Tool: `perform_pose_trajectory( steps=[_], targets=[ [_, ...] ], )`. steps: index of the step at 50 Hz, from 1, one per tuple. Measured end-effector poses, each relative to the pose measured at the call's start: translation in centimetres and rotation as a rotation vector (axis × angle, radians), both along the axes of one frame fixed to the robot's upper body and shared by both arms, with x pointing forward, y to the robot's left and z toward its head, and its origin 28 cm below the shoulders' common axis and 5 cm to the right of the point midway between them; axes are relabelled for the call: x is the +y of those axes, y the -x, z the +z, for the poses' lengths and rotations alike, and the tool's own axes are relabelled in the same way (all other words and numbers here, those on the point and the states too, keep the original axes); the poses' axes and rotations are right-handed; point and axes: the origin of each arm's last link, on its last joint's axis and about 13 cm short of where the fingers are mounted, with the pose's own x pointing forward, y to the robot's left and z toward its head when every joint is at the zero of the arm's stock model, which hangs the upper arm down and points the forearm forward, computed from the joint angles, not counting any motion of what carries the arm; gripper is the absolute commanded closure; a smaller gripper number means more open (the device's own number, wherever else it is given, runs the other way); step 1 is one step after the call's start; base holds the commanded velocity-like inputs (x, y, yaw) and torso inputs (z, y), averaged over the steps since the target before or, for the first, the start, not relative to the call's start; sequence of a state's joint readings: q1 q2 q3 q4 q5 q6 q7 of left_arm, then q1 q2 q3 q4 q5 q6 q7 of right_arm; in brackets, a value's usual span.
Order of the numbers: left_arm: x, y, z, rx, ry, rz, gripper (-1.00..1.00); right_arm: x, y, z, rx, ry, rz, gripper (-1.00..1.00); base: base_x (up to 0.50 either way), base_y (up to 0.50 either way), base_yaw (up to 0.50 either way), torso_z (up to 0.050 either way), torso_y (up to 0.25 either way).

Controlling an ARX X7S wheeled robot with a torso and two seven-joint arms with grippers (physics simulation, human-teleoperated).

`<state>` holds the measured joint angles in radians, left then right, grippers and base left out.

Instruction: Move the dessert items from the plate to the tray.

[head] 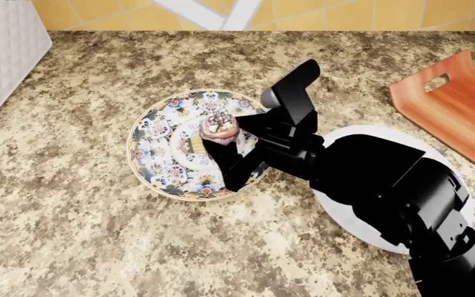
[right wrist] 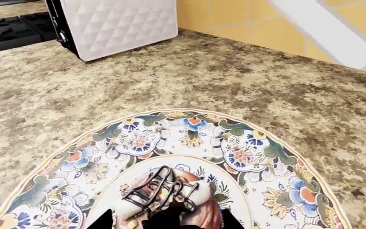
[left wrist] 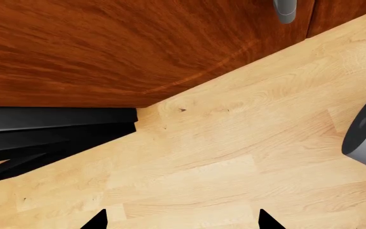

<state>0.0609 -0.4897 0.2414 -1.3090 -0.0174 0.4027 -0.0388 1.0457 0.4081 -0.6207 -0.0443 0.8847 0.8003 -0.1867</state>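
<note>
Nearest in the head view: black right arm over a plain white plate, reaching to the left. Right gripper at the cupcake, fingers on both sides of it, closed on the cupcake as far as visible. Cupcake on the patterned plate, near its middle, with cream top and dark drizzle lines. In the right wrist view the same cupcake between two dark fingertips, floral plate rim around. Only one dessert visible; no cake in sight. Tray at the far right on the speckled counter, well apart from the plate, handle slot toward the wall. White quilted box at far left. Yellow tiles behind.

Left gripper low, over wooden floor, beside a brown cabinet; only two tips visible, well apart, nothing between.

No readable writing or brand anywhere.
</note>
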Motion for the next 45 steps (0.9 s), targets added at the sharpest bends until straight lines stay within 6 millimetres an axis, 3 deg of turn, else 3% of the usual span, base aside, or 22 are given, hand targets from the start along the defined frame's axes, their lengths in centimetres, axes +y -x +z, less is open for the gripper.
perform_pose_trajectory(
  steps=[19, 33, 45],
  targets=[
    [0.0, 0.0, 0.0, -0.002, 0.003, -0.002, -1.0, -0.6, 0.6, 4.0, -0.139, 0.014, -0.042, 1.0, 0.0, 0.0, 0.0, 0.0, 0.0],
    [0.0, -0.1, 0.0, -0.003, 0.002, -0.002, -1.0, -3.2, 2.7, 6.5, -0.214, 0.049, -0.191, 1.0, 0.0, 0.0, 0.0, 0.0, 0.0],
    [0.0, -0.3, 0.0, -0.006, -0.001, -0.002, -1.0, -4.7, 4.9, 8.1, -0.259, 0.068, -0.291, 1.0, -0.03, -0.47, 0.0, 0.0, 0.001]
  ],
)
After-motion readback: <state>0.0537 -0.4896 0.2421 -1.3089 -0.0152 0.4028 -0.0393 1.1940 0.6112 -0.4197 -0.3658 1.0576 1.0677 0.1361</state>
